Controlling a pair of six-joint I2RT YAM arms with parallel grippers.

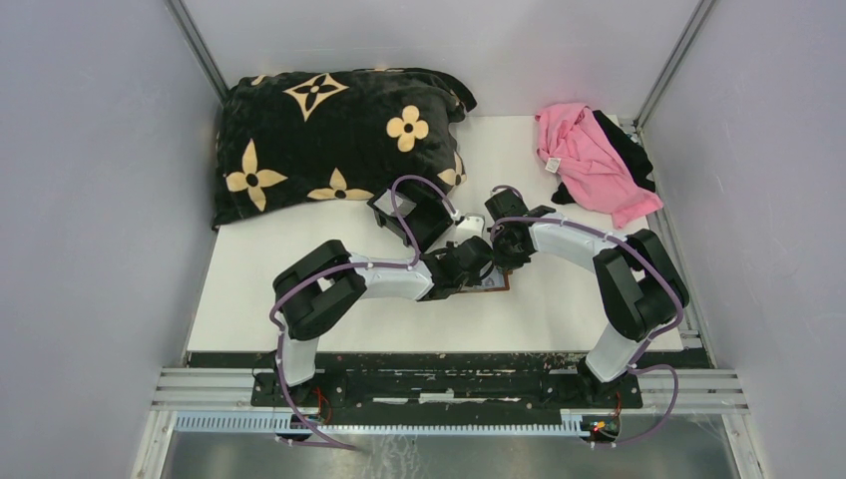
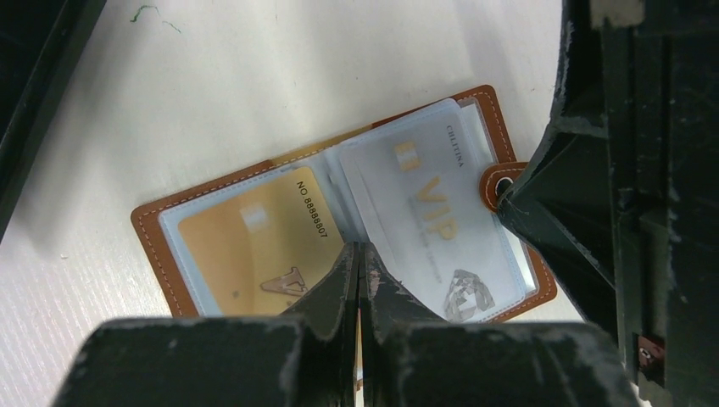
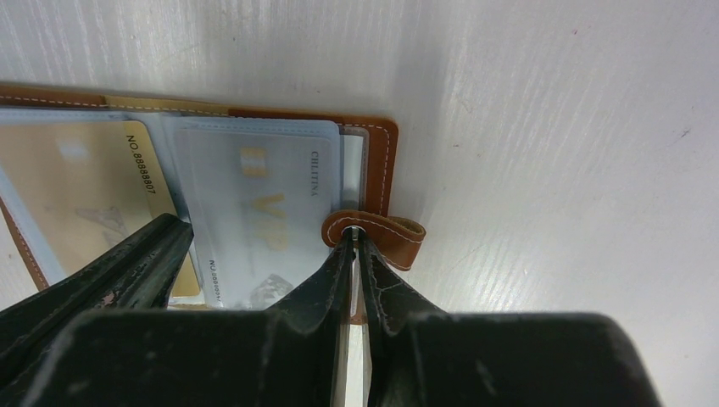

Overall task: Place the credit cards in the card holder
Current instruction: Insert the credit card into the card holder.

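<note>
**A:** We look down on a white table (image 1: 559, 299) boxed in by plain grey walls (image 1: 90, 200), with metal frame posts (image 1: 200, 50) rising at the two back corners.

**B:** The back left corner is buried. A black blanket (image 1: 329, 140) with cream flowers is heaped there and reaches the left edge. At the back right a pink cloth (image 1: 589, 160) lies on a black cloth (image 1: 634, 150), close to the wall.

**A:** Between those two piles there's a bare white stretch along the back. There's bare surface left and right of the arms too, towards the near edge.

**B:** The middle is crowded. A black tray (image 1: 427, 228) sits just behind the two wrists, which meet nose to nose.

**A:** Under them is the card holder (image 3: 380, 161), lying open and flat on the table. It has a gold card (image 2: 246, 246) in its left pocket and a pale VIP card (image 2: 424, 203) in its right.

**B:** The left gripper (image 2: 360, 254) has its fingers pressed tight together, with the tips down at the centre fold between the two cards.

**A:** The right gripper (image 3: 354, 246) has its fingers all but together, a thin slit between them. The tips are on the snap tab (image 3: 398, 242) at the holder's right edge.

**B:** I can't tell whether it's nipping the tab or only pressing on it.
</note>
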